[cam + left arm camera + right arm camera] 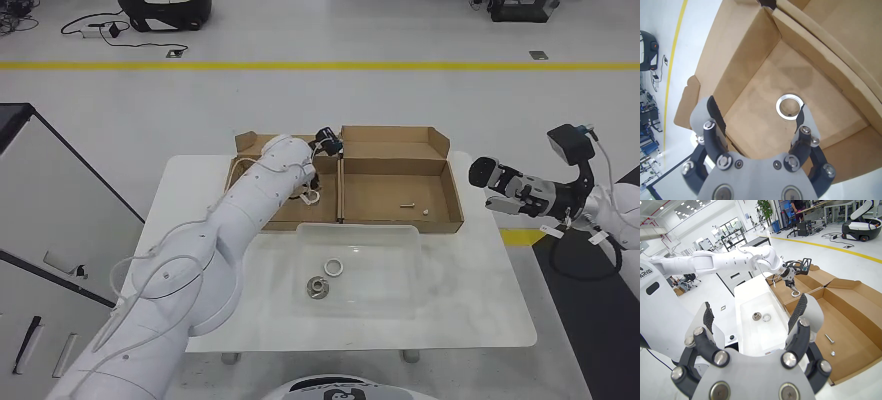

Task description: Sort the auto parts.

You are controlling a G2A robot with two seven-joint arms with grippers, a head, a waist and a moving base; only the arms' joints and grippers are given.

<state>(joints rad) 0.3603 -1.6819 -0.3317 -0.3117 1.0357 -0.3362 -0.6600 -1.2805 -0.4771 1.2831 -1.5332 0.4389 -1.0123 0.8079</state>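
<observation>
A silver ring point(789, 106) lies on the floor of the left cardboard box point(757, 79). My left gripper point(757, 106) hangs open just above it, one finger beside the ring's rim; the top view has this gripper point(313, 188) and ring point(309, 198) inside that box point(250, 145). The right box point(390, 190) holds a bolt point(406, 206) and a small nut point(426, 212). In the clear tray point(385, 262) lie another ring point(333, 267) and a flanged hub point(317, 287). My right gripper point(500, 190) stands open beyond the table's right edge, holding nothing.
The two boxes stand side by side at the table's back with flaps up, and the tray sits in front of them. The right wrist view looks over the tray point(749, 306) and right box point(848, 313). A grey cabinet point(40, 190) stands to the left.
</observation>
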